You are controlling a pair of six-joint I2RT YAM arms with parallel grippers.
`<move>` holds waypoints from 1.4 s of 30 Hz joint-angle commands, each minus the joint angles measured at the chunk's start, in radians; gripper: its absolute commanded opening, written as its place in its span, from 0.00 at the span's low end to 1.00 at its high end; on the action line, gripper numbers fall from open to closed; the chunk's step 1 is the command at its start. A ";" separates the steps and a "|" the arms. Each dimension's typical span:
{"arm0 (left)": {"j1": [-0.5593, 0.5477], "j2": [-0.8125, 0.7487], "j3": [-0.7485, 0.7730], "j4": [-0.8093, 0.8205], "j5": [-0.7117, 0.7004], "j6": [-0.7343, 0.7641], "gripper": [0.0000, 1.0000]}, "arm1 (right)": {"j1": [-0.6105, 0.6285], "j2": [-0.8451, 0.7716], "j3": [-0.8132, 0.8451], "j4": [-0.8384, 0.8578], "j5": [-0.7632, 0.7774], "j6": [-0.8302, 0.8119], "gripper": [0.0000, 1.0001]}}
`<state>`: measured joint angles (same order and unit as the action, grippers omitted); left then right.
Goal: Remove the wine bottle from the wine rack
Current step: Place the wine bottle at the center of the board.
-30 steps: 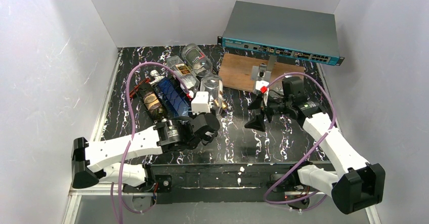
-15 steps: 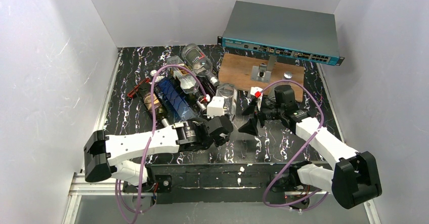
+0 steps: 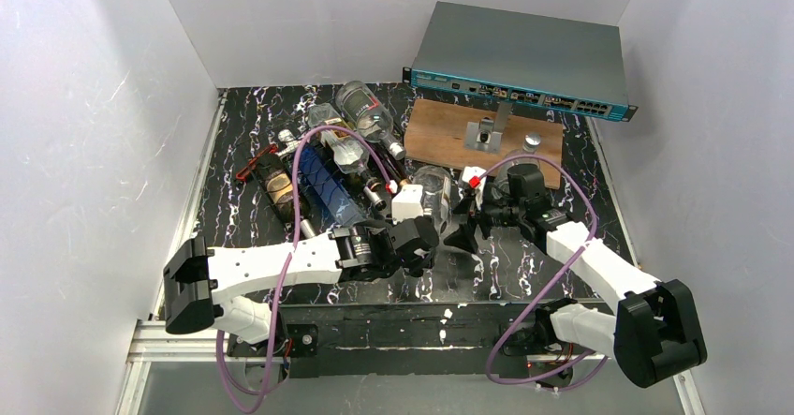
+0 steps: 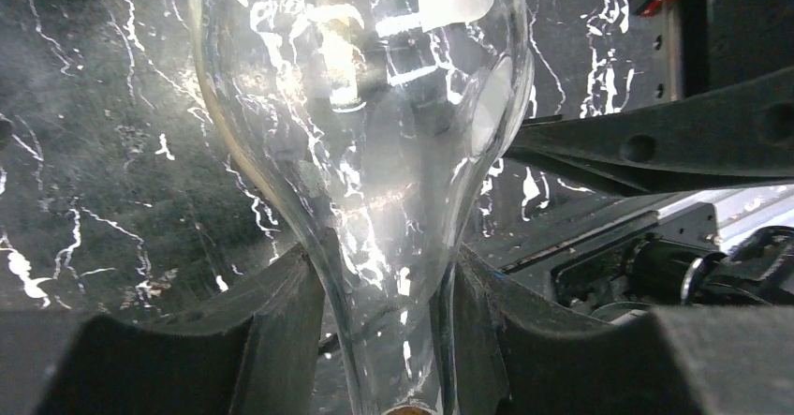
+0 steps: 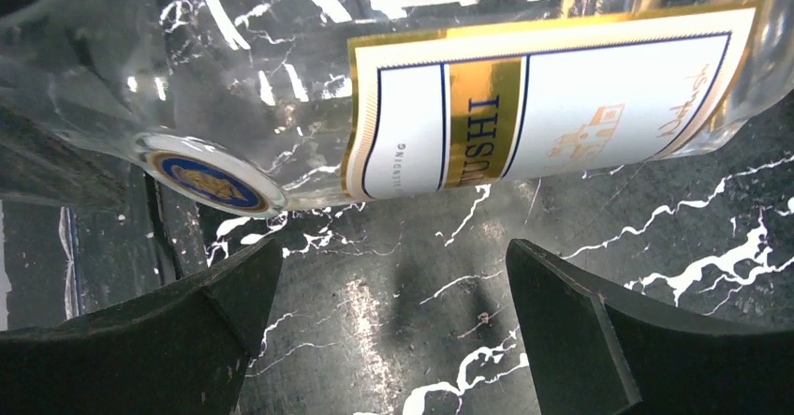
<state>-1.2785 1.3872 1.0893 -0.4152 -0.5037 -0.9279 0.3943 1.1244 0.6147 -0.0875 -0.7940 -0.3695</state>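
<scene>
The wine rack sits at 10 o'clock on the black marbled table. A blue bottle and other bottles lie across its thin black wire.

The left arm reaches from its base at 7 o'clock, low and nearly level, towards the table's centre. The left gripper is clamped on the neck of the wine bottle. In the left wrist view the two dark fingers press either side of the narrow neck, and the bottle's shoulders swell out at 12 o'clock of them.

The bottle is clear glass. It has a white label with a gold band, thin blue lines and a gold edge, and a round blue-and-gold medallion on the shoulder. It lies off the rack, at the rack's 3 o'clock, over the middle of the table with its neck towards 6 o'clock. Whether it touches the table cannot be told.

The right arm bends in from 5 o'clock. The right gripper is just beside the bottle at its 4 o'clock, with its jaws spread wide. In the right wrist view its fingers stand far apart below the labelled body, holding nothing.

A brown wooden board lies at 1 o'clock.
</scene>
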 commanded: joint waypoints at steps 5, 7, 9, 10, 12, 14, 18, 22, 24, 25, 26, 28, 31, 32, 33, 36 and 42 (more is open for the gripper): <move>-0.004 -0.024 0.068 0.161 -0.048 -0.122 0.00 | 0.003 -0.032 -0.022 -0.020 0.042 -0.043 1.00; -0.002 -0.021 0.066 0.161 -0.026 -0.160 0.00 | 0.003 -0.033 -0.021 -0.021 0.045 -0.039 1.00; -0.002 -0.020 0.067 0.155 -0.012 -0.197 0.00 | 0.003 -0.037 -0.015 -0.029 0.047 -0.037 1.00; 0.000 -0.022 0.064 0.155 -0.005 -0.218 0.00 | 0.002 -0.041 -0.012 -0.036 0.048 -0.038 1.00; 0.007 -0.029 0.054 0.158 0.015 -0.263 0.00 | -0.002 -0.050 -0.006 -0.052 0.048 -0.040 1.00; 0.015 -0.036 0.044 0.162 0.035 -0.309 0.00 | -0.008 -0.059 0.003 -0.074 0.037 -0.048 1.00; 0.040 -0.057 0.031 0.163 0.077 -0.408 0.00 | -0.011 -0.070 0.033 -0.172 0.019 -0.116 1.00; 0.066 -0.076 0.017 0.149 0.118 -0.517 0.00 | -0.011 -0.082 0.055 -0.278 0.016 -0.204 1.00; 0.081 -0.086 -0.001 0.150 0.155 -0.577 0.00 | -0.012 -0.091 0.067 -0.326 0.017 -0.240 1.00; 0.087 -0.089 -0.008 0.151 0.169 -0.605 0.00 | -0.012 -0.095 0.075 -0.345 0.020 -0.253 1.00; 0.094 -0.090 -0.015 0.155 0.185 -0.629 0.00 | -0.013 -0.099 0.081 -0.366 0.019 -0.270 1.00; 0.106 -0.091 -0.025 0.155 0.215 -0.682 0.00 | -0.012 -0.100 0.095 -0.390 0.016 -0.293 1.00; 0.122 -0.089 -0.037 0.167 0.257 -0.747 0.00 | -0.012 -0.095 0.112 -0.404 0.016 -0.305 1.00; 0.125 -0.089 -0.040 0.175 0.271 -0.763 0.00 | -0.012 -0.092 0.117 -0.406 0.014 -0.305 1.00; 0.127 -0.088 -0.044 0.183 0.282 -0.779 0.00 | -0.012 -0.091 0.121 -0.408 0.015 -0.305 1.00; 0.132 -0.088 -0.047 0.201 0.310 -0.827 0.00 | -0.012 -0.088 0.125 -0.409 0.009 -0.308 1.00; 0.141 -0.080 -0.050 0.210 0.379 -0.975 0.00 | -0.012 -0.086 0.120 -0.407 -0.006 -0.309 1.00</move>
<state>-1.1454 1.3811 1.0088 -0.3309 -0.1448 -1.7988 0.3862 1.0405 0.6960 -0.4793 -0.7670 -0.6601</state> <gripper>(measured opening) 0.431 0.997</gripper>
